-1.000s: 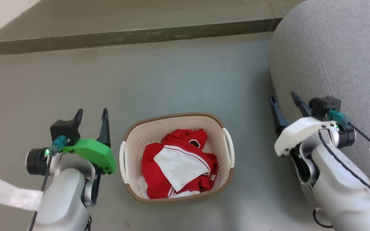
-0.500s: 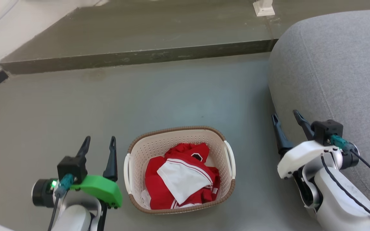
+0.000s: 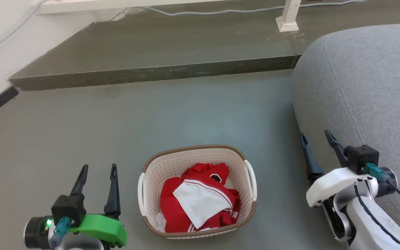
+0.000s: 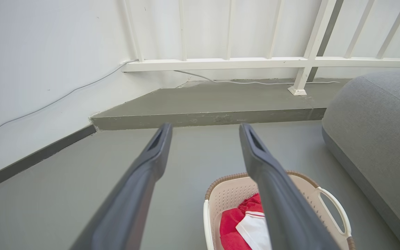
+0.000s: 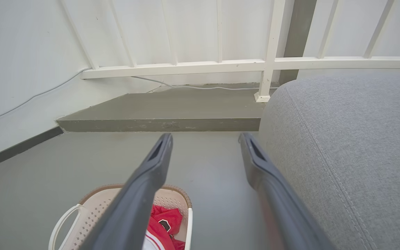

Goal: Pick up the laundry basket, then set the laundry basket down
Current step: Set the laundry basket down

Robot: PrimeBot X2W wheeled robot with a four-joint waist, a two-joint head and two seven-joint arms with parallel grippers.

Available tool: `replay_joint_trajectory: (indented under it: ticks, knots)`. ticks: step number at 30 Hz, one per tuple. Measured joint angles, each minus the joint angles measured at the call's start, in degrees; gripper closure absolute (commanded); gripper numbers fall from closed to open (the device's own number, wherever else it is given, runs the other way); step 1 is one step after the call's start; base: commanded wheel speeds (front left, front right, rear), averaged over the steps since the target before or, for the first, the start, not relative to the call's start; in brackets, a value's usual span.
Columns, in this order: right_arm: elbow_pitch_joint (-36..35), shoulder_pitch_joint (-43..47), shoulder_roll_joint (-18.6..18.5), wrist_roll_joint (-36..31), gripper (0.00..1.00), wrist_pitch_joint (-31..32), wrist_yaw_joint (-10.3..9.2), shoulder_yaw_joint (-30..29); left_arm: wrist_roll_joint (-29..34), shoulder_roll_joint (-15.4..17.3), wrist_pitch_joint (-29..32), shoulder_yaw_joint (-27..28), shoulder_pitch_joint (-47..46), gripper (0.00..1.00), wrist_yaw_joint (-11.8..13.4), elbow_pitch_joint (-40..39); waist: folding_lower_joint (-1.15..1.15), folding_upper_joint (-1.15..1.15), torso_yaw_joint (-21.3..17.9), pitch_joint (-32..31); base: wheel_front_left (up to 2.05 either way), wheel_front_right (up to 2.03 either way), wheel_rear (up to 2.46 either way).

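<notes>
Laundry basket point(image 3: 193, 150) between left hand point(image 3: 99, 166), right hand point(image 3: 315, 134); wrist views add railing point(image 4: 221, 63).

Home interior: grey sofa point(image 3: 359, 86), white railing point(image 4: 221, 63), laundry basket point(image 3: 186, 163).

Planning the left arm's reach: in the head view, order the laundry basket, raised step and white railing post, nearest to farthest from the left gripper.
1. laundry basket, just right of the left gripper.
2. raised step, ahead.
3. white railing post, far ahead, right.
</notes>
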Motion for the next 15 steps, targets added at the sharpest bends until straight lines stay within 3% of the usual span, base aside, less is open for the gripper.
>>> replay_joint_trajectory:
  ticks: [15]
  knots:
    - [-4.6,4.0,0.3,-1.5,0.00,0.0,-0.43,-2.5,4.3,-1.7,0.0,2.4,6.3,0.00,0.0,-7.0,0.00,0.00,0.2,-0.3,0.00,0.00,0.00]
